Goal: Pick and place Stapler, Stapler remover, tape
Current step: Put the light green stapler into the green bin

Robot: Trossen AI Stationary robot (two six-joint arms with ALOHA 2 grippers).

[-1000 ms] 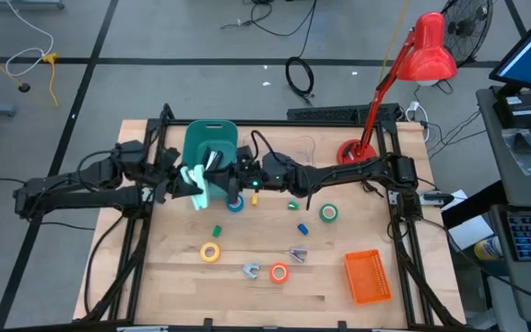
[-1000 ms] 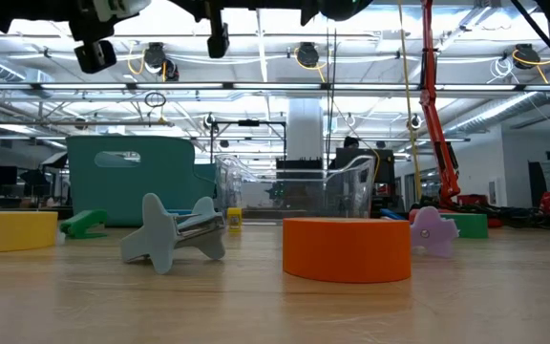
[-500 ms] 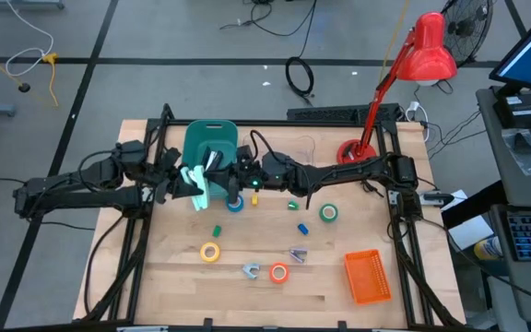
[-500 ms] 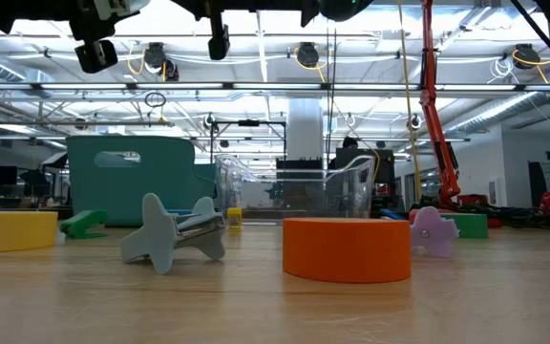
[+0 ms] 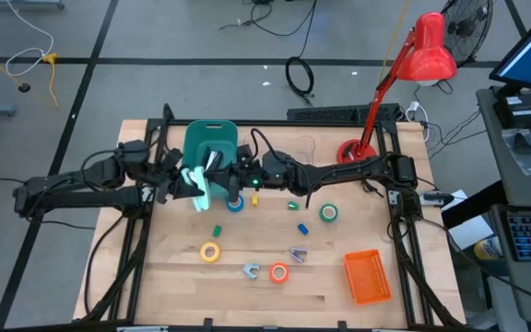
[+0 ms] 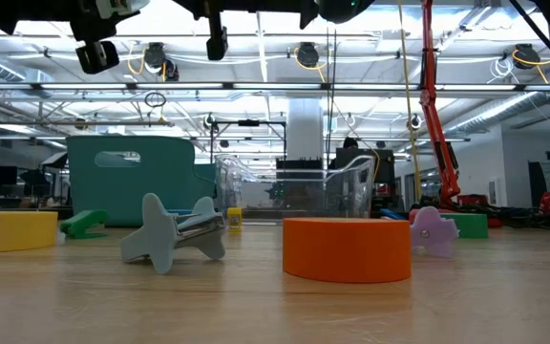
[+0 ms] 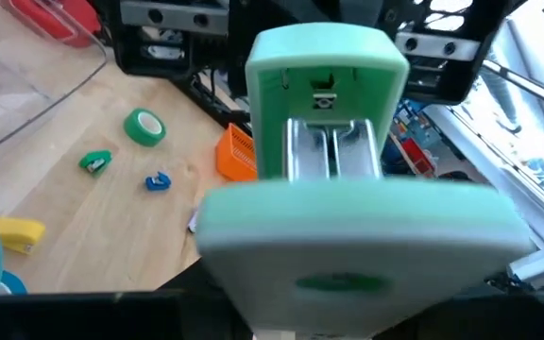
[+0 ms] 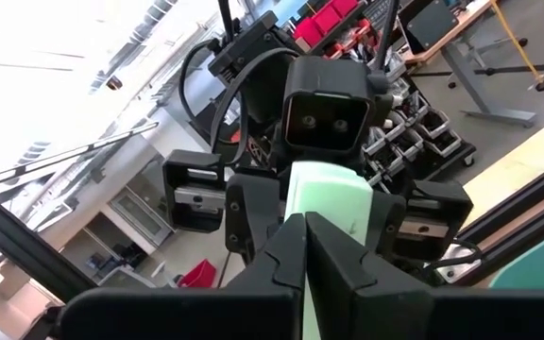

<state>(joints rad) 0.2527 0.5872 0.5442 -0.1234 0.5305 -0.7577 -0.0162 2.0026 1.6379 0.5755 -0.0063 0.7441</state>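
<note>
Nothing had visibly shifted. Near the table's (image 5: 155,277) far edge, the left gripper (image 5: 189,182) clamped the mint stapler (image 5: 198,189); facing it, the right gripper (image 5: 221,181) had pinched empty. Tape rolls (image 5: 210,252) lay toward the near edge.

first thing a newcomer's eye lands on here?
Both arms meet over the table's far left part, by the teal bin: the left gripper holds a mint-green stapler up in the air, and the right gripper, shut, is right against it from the other side. Next, the red desk lamp at the far right corner and the orange basket at the near right.
</note>
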